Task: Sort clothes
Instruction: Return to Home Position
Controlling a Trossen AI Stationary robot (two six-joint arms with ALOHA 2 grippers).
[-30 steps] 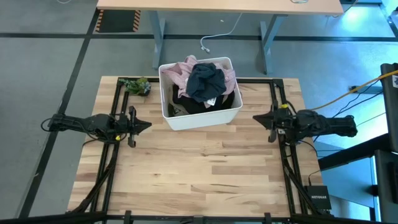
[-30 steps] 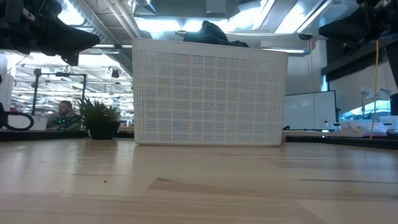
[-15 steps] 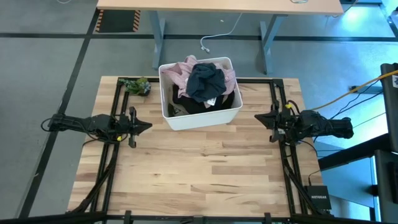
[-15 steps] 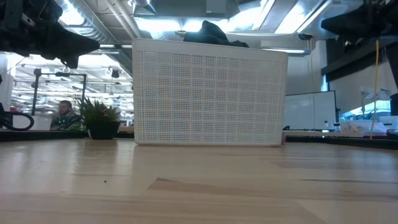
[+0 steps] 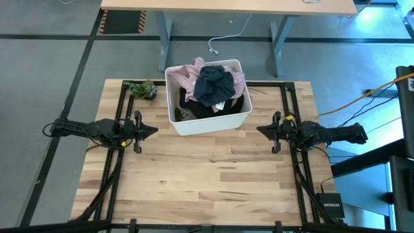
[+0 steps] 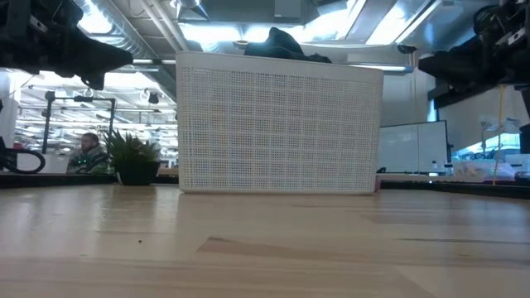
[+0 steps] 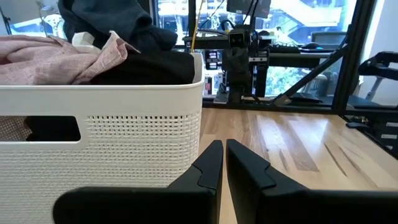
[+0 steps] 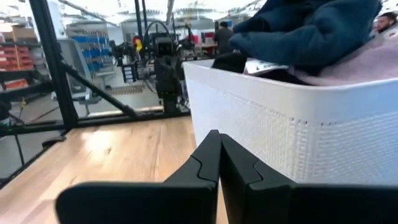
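- High view: the white perforated plastic bin (image 5: 210,122) sits at the far middle of the pale wooden table (image 5: 194,188). The soft fabric clothes are heaped inside it: dark navy garment (image 5: 213,84) on top, pale pink shirt (image 5: 189,71) under it, black garment (image 5: 208,110) lowest. I see no garment outside it, so I judge the sorting still to be done.
- Same view: the left gripper (image 5: 154,131) and right gripper (image 5: 260,129) flank the bin, apart from it and pointing inward. I reckon that's a parked posture.
- Low view: dark cloth pokes over the bin's rim.
- Left wrist view: fingers (image 7: 208,165) pressed together, holding nothing.
- Right wrist view: fingers (image 8: 208,155) likewise closed and empty.

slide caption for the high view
Clothes piled in the white bin, left gripper and right gripper shut on either side.
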